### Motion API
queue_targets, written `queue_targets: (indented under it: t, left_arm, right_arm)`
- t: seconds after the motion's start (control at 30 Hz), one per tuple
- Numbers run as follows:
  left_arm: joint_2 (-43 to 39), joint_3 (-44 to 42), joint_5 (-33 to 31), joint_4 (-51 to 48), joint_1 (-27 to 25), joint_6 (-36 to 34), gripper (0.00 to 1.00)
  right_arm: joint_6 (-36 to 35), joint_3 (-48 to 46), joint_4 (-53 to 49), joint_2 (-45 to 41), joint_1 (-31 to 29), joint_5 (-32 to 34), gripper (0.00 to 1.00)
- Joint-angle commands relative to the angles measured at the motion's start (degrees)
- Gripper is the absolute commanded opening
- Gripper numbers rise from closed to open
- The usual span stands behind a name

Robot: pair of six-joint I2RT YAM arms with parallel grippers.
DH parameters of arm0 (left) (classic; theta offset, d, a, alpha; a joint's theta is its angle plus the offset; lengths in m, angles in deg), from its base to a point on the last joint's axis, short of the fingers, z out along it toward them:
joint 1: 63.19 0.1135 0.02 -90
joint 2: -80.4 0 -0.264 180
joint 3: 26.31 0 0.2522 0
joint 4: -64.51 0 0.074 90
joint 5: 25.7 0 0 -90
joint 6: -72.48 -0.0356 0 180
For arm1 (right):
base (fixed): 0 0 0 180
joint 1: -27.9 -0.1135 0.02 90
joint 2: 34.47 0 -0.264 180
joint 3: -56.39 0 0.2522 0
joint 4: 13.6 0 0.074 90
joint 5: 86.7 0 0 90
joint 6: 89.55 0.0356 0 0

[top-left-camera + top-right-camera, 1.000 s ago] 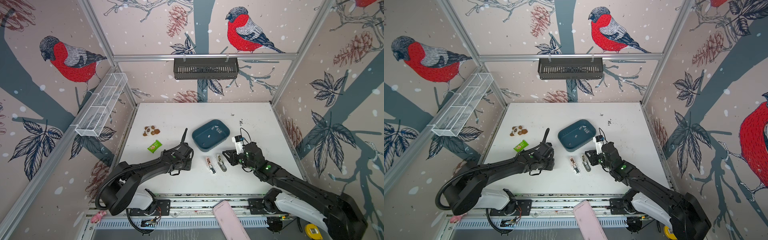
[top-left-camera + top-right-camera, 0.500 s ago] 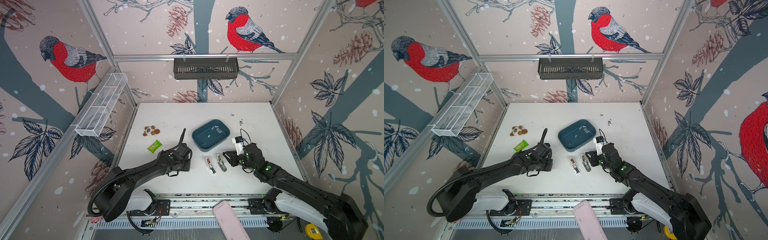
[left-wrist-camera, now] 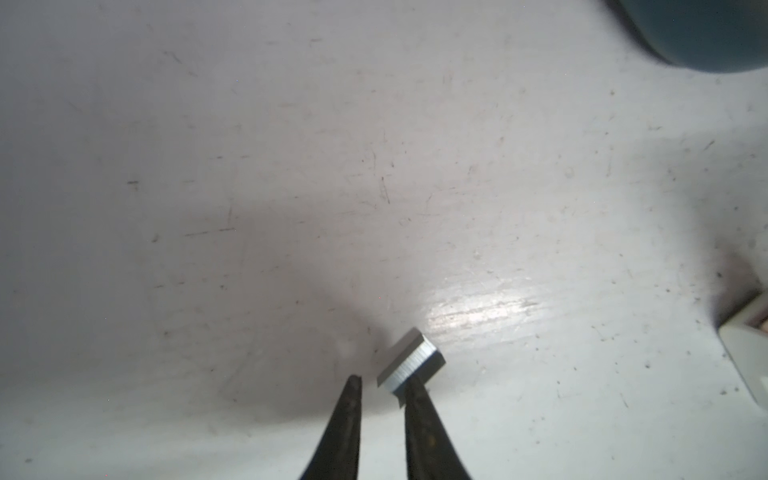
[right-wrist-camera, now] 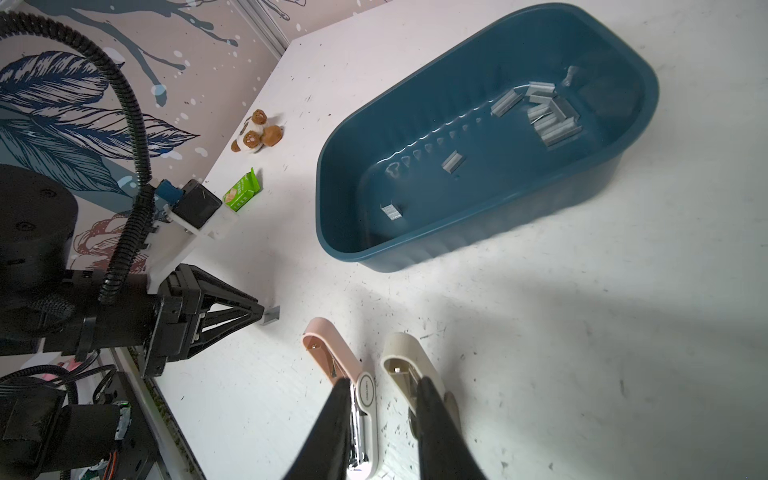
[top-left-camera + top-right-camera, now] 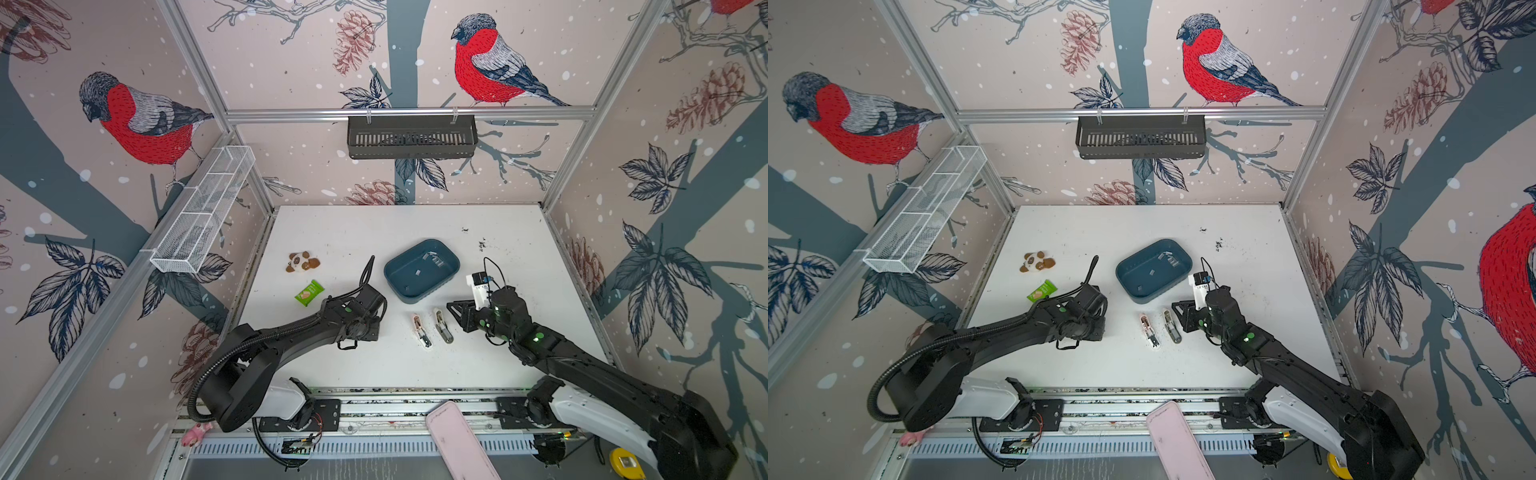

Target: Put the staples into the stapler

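The main risk is a missed pinch. In the left wrist view the left gripper [image 3: 383, 381] has its jaws only narrowly apart with nothing between them. The staple strip [image 3: 410, 358] lies on the white table [image 3: 291, 166] at the tip of one finger [image 3: 415, 401], mostly outside the gap. Closing from here would likely meet on air or send the small, light strip skating over the smooth top. A squeeze on one corner could also break it into loose staples. The strip sits outside the blue tub [image 4: 457, 249], off the tub's left end on the robot's side. The other staples [image 4: 548, 120] lie inside the tub, mostly toward its far right end. The strip's long axis runs aslant to the fingers' line, with one end at the fingertip and the other pointing away from the gripper. Whether its legs face down I cannot tell. The right gripper [image 4: 383, 381] hangs open and empty over the pink stapler [image 4: 332, 353] and the cream stapler [image 4: 405, 359], both on the robot's side of the tub.
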Motion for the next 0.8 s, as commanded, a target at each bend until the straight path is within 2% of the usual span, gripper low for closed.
queue_targets:
  t: [0.0, 0.4, 0.77]
  left_arm:
    - [0.71, 0.46, 0.14, -0.37, 0.04, -0.23, 0.21]
    - [1.40, 0.34, 2.72, 0.65, -0.30, -1.12, 0.17]
    - [2.48, 0.35, 2.25, 0.22, -1.46, -0.87, 0.12]
  right_arm:
    - [-0.15, 0.10, 1.13, -0.22, 0.06, 0.26, 0.29]
    - [0.12, -0.62, 1.22, -0.74, 0.18, 0.35, 0.29]
    - [0.27, -1.14, 1.50, -0.88, 0.45, 0.27, 0.29]
